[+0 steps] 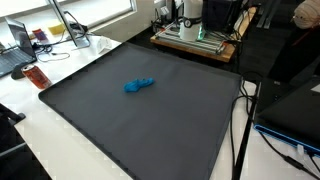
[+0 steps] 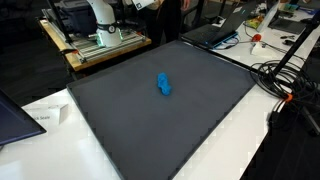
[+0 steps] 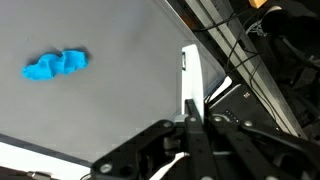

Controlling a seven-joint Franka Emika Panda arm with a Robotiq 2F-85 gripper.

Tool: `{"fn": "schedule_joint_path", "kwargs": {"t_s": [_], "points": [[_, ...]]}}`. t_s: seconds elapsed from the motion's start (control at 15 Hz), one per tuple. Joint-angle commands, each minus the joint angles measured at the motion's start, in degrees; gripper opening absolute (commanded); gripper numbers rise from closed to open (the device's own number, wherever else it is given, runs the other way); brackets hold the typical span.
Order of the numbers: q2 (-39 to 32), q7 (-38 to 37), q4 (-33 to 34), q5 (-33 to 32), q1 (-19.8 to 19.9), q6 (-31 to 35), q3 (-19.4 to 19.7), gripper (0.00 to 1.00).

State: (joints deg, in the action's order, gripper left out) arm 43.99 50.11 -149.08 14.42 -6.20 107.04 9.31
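Blue lump point(image 3: 56, 65) just sits on the dark mat point(image 3: 130, 95), pincer point(image 3: 189, 58) closed on a thin white object, hanging well apart from it.

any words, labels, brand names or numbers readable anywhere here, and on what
None can be read.
White paper by the mat's corner: dark marks, too small to read.
Red can at the table edge: blurred, unreadable.
Blue thing and gripper: no lettering shows.

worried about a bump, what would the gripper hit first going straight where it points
Likely the dark mat, near its edge; the shut fingers aim well clear of the blue object. Depth unclear.
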Motion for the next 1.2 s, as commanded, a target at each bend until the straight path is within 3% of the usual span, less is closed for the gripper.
{"fn": "schedule_joint_path", "kwargs": {"t_s": [0.0,0.2,0.53,0.93,1.13], "points": [[-1.50,-3.31,0.79,0.85,-0.67,1.65,-1.56,0.01],[-5.69,-11.08,3.36,4.17,-2.86,6.12,-5.29,0.01],[-16.38,-30.22,10.58,1.20,-3.26,11.15,-11.28,0.01],[-31.92,-45.33,22.68,1.88,-0.18,11.12,-11.48,0.01],[-38.36,-53.35,27.16,1.25,1.64,15.73,-12.01,0.01]]}}
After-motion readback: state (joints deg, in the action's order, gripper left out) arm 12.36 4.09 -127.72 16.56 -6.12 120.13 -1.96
